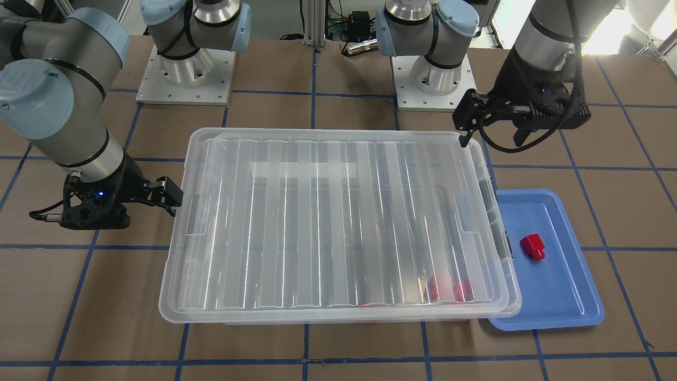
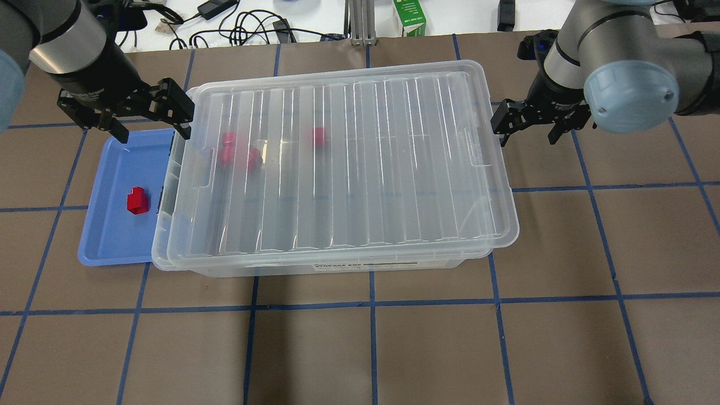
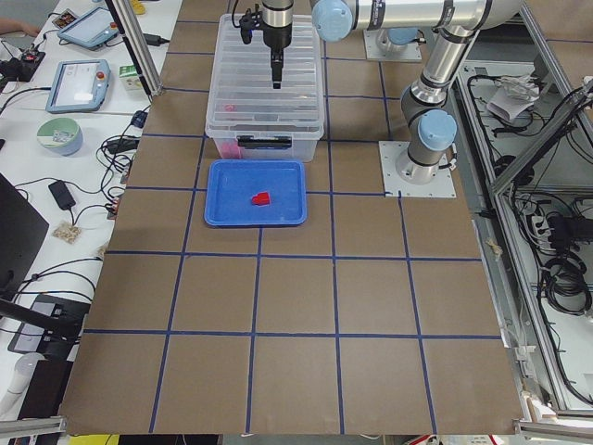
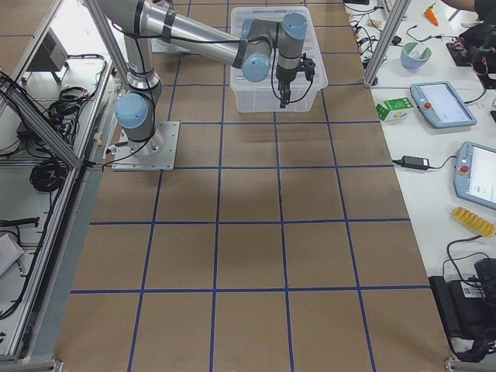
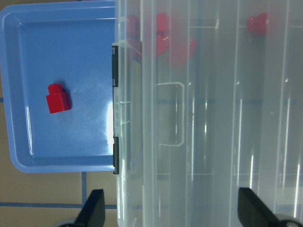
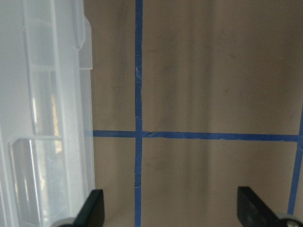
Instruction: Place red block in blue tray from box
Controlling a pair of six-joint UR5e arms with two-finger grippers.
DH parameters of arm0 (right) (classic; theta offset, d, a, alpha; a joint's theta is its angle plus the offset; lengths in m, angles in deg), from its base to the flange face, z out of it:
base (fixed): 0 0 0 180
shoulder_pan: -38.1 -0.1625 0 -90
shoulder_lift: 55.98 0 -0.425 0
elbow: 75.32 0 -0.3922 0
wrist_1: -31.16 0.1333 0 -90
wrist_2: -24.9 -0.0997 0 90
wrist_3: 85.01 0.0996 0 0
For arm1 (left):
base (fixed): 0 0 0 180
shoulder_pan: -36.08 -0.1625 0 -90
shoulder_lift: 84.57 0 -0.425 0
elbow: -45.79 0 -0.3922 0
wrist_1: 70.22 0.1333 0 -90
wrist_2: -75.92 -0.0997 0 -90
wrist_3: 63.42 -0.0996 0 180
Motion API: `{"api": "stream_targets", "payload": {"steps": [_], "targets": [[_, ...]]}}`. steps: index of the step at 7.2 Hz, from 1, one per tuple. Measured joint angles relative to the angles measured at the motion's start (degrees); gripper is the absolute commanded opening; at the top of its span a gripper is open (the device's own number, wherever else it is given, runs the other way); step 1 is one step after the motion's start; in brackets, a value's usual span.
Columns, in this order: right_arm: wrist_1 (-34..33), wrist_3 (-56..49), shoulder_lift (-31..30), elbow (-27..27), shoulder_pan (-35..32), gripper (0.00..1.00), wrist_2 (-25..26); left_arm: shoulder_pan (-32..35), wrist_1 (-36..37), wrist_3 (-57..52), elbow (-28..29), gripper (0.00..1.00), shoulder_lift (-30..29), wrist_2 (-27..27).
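One red block [image 2: 136,201] lies in the blue tray [image 2: 112,242], also in the front view [image 1: 532,246] and the left wrist view [image 5: 58,98]. The tray [image 1: 560,296] sits against the box's end. The box [image 2: 337,169] has its ribbed lid resting on it, a little askew. Several more red blocks [image 2: 236,152] show through the lid. My left gripper [image 2: 152,132] is open and empty, its fingers well above the lid's edge at the tray end [image 5: 173,213]. My right gripper [image 2: 526,138] is open and empty beside the opposite end [image 6: 173,213].
The two arm bases [image 1: 185,69] stand behind the box. Cables and a green carton [image 2: 409,17] lie past the table's far edge. Brown table with blue tape lines [image 2: 371,337] stretches in front of the box.
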Motion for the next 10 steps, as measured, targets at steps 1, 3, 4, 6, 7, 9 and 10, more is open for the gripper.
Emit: {"api": "stream_targets", "payload": {"steps": [1,3,4,6,7,9,10], "targets": [[-0.02,-0.3,-0.05,-0.9,0.06,1.0,0.07,1.23,0.22,1.52,0.19,1.0,0.1,0.08],[3.05,-0.62,-1.69,-5.47,-0.15,1.0,0.2,3.02,0.45,3.67,1.04,1.0,-0.8,0.05],[6.45,0.05,-4.15,-7.61,-1.36,1.0,0.45,3.42,0.45,4.0,1.67,1.0,-1.01,0.0],[11.01,4.88,-9.09,-9.47,-6.15,1.0,1.4,3.8,0.46,4.25,2.62,1.0,-1.83,-0.04],[11.8,6.43,-10.06,-9.77,-7.86,1.0,1.77,4.03,0.52,4.93,2.84,1.0,-2.29,-0.03],[12.89,7.1,-10.57,-9.93,-9.05,1.0,2.02,4.63,0.61,6.67,3.91,1.0,-3.36,-0.02],[13.03,7.14,-10.6,-9.81,-9.15,1.0,1.97,4.73,0.59,6.86,4.48,1.0,-3.87,-0.06]]}}
